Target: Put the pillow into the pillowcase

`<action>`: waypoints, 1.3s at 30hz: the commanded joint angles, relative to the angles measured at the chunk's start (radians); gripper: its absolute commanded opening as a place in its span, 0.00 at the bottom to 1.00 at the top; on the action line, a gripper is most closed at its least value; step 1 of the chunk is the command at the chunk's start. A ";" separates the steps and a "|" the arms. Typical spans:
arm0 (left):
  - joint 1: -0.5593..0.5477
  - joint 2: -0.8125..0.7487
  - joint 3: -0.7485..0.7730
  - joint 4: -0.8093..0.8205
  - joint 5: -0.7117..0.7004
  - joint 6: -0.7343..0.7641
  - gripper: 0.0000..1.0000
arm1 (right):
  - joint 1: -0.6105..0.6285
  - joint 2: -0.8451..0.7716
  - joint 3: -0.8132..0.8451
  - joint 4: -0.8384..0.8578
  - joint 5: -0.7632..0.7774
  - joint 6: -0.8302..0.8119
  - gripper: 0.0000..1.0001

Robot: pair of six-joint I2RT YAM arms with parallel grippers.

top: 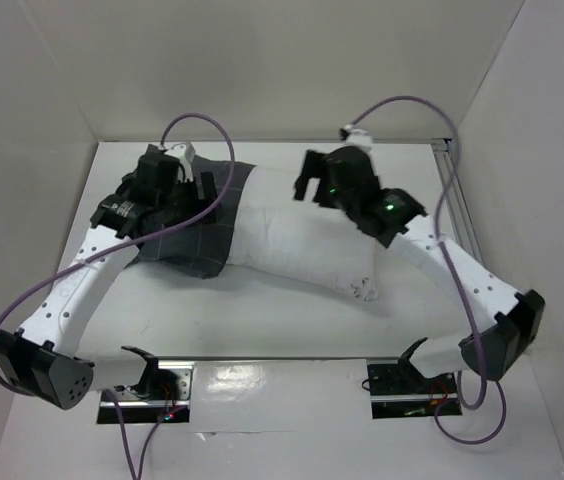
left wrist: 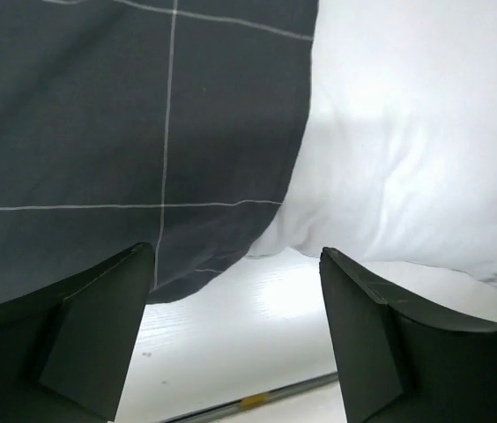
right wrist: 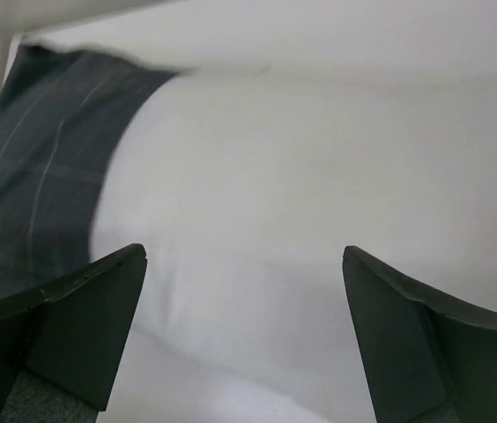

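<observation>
The white pillow (top: 302,250) lies across the middle of the table, its left end inside the dark grid-patterned pillowcase (top: 197,240). My left gripper (top: 200,188) hovers over the pillowcase's open edge. In the left wrist view this gripper (left wrist: 235,256) is open with the pillowcase's edge and bare table between its fingers, and the pillowcase (left wrist: 125,132) meets the pillow (left wrist: 416,132) just ahead. My right gripper (top: 305,178) hangs above the pillow's far edge. The right wrist view shows that gripper (right wrist: 244,256) open and holding nothing, above the pillow (right wrist: 301,194), with the pillowcase (right wrist: 37,194) to the left.
White walls close in the table (top: 262,320) at the back and on both sides. A metal rail (top: 459,200) runs along the right edge. Purple cables (top: 197,125) loop above both arms. Two black base mounts (top: 157,385) (top: 412,385) sit at the near edge.
</observation>
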 commanded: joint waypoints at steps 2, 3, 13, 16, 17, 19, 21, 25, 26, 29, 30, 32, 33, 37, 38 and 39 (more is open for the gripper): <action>-0.138 0.070 0.003 -0.033 -0.279 -0.009 0.89 | -0.337 -0.131 -0.114 -0.094 -0.103 0.016 1.00; -0.162 0.082 0.003 -0.033 -0.316 -0.009 0.89 | -0.399 -0.148 -0.145 -0.094 -0.222 0.016 1.00; -0.270 0.216 0.021 -0.044 -0.480 -0.043 0.82 | -0.694 -0.147 -0.432 0.017 -0.674 -0.026 1.00; -0.270 0.246 0.012 -0.044 -0.554 -0.043 0.74 | -0.669 -0.138 -0.472 0.049 -0.695 -0.026 1.00; -0.270 0.262 0.012 -0.044 -0.567 -0.043 0.70 | -0.659 -0.115 -0.472 0.063 -0.712 -0.026 1.00; -0.270 0.271 0.012 -0.044 -0.578 -0.043 0.62 | -0.659 -0.096 -0.497 0.077 -0.757 -0.026 1.00; -0.270 0.280 0.040 -0.044 -0.578 -0.043 0.51 | -0.640 -0.084 -0.520 0.101 -0.766 -0.026 1.00; -0.261 0.279 0.103 -0.084 -0.597 -0.055 0.27 | -0.620 -0.075 -0.511 0.114 -0.766 -0.026 1.00; -0.261 0.279 0.116 -0.084 -0.577 -0.044 0.24 | -0.611 -0.064 -0.511 0.123 -0.766 -0.026 1.00; -0.261 0.244 0.170 -0.093 -0.500 -0.024 0.15 | -0.576 -0.041 -0.511 0.153 -0.795 -0.026 1.00; -0.261 0.243 0.199 -0.093 -0.476 -0.011 0.11 | -0.545 -0.027 -0.511 0.163 -0.795 -0.017 1.00; -0.261 0.234 0.242 -0.102 -0.395 0.000 0.04 | -0.506 -0.017 -0.502 0.184 -0.795 -0.004 0.89; -0.261 0.234 0.253 -0.102 -0.364 0.000 0.00 | -0.495 -0.017 -0.502 0.204 -0.795 -0.004 0.83; -0.261 0.259 0.264 -0.082 -0.215 0.009 0.00 | -0.475 -0.017 -0.502 0.255 -0.795 0.045 0.23; -0.261 0.272 0.264 -0.066 -0.181 0.009 0.00 | -0.465 -0.017 -0.502 0.274 -0.806 0.057 0.11; -0.261 0.288 0.264 -0.044 -0.085 0.009 0.00 | -0.465 -0.006 -0.502 0.332 -0.818 0.094 0.00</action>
